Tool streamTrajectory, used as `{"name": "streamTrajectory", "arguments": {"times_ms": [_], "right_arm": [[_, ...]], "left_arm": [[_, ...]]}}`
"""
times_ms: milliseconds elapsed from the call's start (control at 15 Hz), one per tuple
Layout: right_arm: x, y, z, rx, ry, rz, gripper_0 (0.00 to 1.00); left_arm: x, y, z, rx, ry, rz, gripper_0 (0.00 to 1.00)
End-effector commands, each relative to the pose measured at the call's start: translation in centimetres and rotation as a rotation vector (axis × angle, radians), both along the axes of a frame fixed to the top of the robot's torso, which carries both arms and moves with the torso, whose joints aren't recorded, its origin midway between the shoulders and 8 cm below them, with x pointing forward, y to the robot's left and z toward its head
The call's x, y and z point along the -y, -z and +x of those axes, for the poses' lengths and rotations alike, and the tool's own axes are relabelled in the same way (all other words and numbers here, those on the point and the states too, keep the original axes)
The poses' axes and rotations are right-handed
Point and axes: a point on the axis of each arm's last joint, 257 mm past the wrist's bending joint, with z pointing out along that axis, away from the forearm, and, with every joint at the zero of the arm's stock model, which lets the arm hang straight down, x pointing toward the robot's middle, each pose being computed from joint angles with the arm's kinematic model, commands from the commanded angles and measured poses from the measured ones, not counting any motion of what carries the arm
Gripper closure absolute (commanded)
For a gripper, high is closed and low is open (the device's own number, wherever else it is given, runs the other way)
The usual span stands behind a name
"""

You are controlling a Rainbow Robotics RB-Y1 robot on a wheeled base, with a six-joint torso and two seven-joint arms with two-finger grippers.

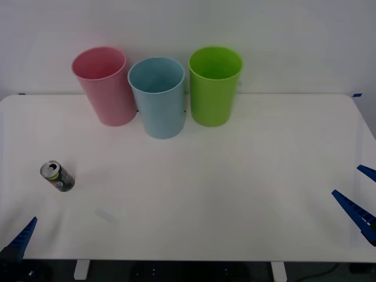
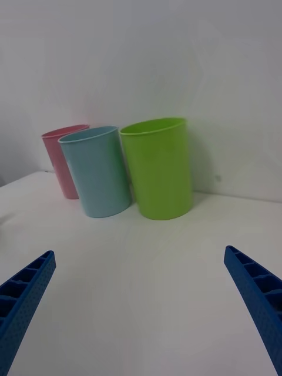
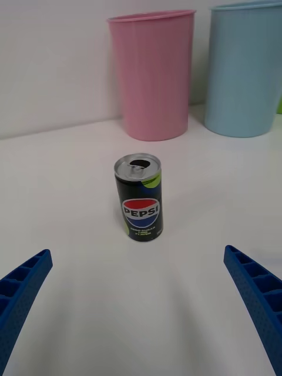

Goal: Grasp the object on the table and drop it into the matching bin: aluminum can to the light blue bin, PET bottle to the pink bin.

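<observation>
The aluminum can (image 1: 57,175) stands upright on the white table (image 1: 235,194) at the left, dark with a silver opened top and green-and-white marks. My left gripper (image 3: 138,252) is open just short of the can (image 3: 139,198), low at the table's front left corner, not touching it. One of its blue fingers (image 1: 24,232) shows in the front view. The pink bin (image 1: 106,88) and the light blue bin (image 1: 157,97) stand side by side at the back. My right gripper (image 1: 345,179) waits open at the table's right edge, holding nothing.
A lime green bin (image 1: 214,85) stands right of the light blue one, close against it. A white wall rises behind the bins. Bare tabletop lies between the can and the bins and across the middle and right.
</observation>
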Motion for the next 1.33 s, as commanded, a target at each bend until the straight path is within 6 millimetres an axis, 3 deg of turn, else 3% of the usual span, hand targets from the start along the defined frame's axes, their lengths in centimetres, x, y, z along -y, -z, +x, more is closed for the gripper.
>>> {"name": "streamTrajectory", "arguments": {"times_ms": [67, 467, 667, 933, 1333], "right_arm": [[0.0, 0.0, 0.0, 0.000, 0.000, 0.000, 0.00], [0.0, 0.0, 0.0, 0.000, 0.000, 0.000, 0.00], [0.0, 0.0, 0.0, 0.000, 0.000, 0.000, 0.00], [0.0, 0.0, 0.0, 0.000, 0.000, 0.000, 0.00], [0.0, 0.0, 0.0, 0.000, 0.000, 0.000, 0.00]], "left_arm": [[-0.3, 0.9, 0.0, -0.016, -0.027, 0.002, 0.00], [-1.0, 3.1, 1.9, -0.054, -0.136, -0.052, 0.00], [-0.2, 4.6, 5.1, -0.055, -0.122, -0.091, 0.00], [0.9, 5.0, 8.3, -0.041, -0.097, -0.121, 0.00], [2.3, 5.2, 11.7, -0.033, -0.071, -0.144, 0.00]]}}
